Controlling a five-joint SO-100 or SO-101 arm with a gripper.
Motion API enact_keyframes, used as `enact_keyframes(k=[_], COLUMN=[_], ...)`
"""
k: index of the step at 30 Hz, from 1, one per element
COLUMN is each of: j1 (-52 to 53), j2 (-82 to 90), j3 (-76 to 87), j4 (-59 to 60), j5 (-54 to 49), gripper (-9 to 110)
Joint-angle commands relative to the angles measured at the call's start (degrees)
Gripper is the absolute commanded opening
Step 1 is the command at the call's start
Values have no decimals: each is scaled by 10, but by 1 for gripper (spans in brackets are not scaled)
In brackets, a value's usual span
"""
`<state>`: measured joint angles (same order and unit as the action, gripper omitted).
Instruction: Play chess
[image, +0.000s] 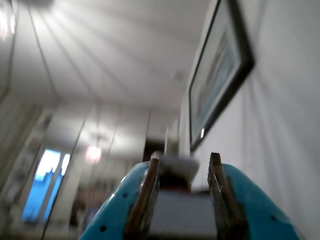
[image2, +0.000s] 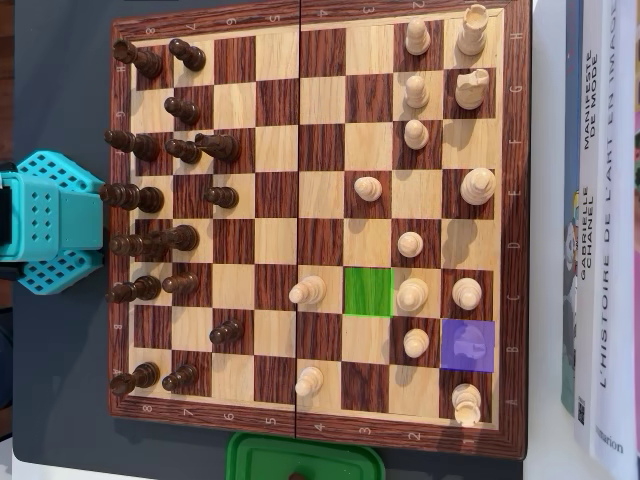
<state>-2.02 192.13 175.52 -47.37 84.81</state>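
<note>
The claw (image: 184, 172) points up at the ceiling, fingers parted and holding nothing, well apart from the chessboard (image2: 315, 425) on the worktop (image2: 60, 80).

Dark table (image2: 60, 400) carries chessboard (image2: 320, 215), seemingly books (image2: 600, 230)

In the overhead view the chessboard (image2: 320, 225) is chequered in dark reddish-brown and pale tan wood, with a dark brown border. One square (image2: 368, 291) right of centre is tinted bright green, and one (image2: 468, 345) at lower right violet. Dark brown pieces (image2: 180, 150) fill the left side; cream pieces (image2: 415, 95) the right. The arm's base (image2: 50, 220) at left is turquoise. The tabletop (image2: 60, 80) is dark grey. In the wrist view the jaws have sky-blue shells and brown inner faces.
</note>
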Motion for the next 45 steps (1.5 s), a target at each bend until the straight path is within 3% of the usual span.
enact_keyframes(k=[1,13,17,29,35,39,45], j1=[5,6,31,52,84,98,95], j2=[-4,-4,-4,-6,-16,-83,-243], j3=[-55,-182,-210,-163,-237,-287,-363], j4=[113,669,797,849,1006,1075,1080], j5=[-3,-3,-3,-35,-56,-56,-59], gripper=[15,15,15,15,15,15,15])
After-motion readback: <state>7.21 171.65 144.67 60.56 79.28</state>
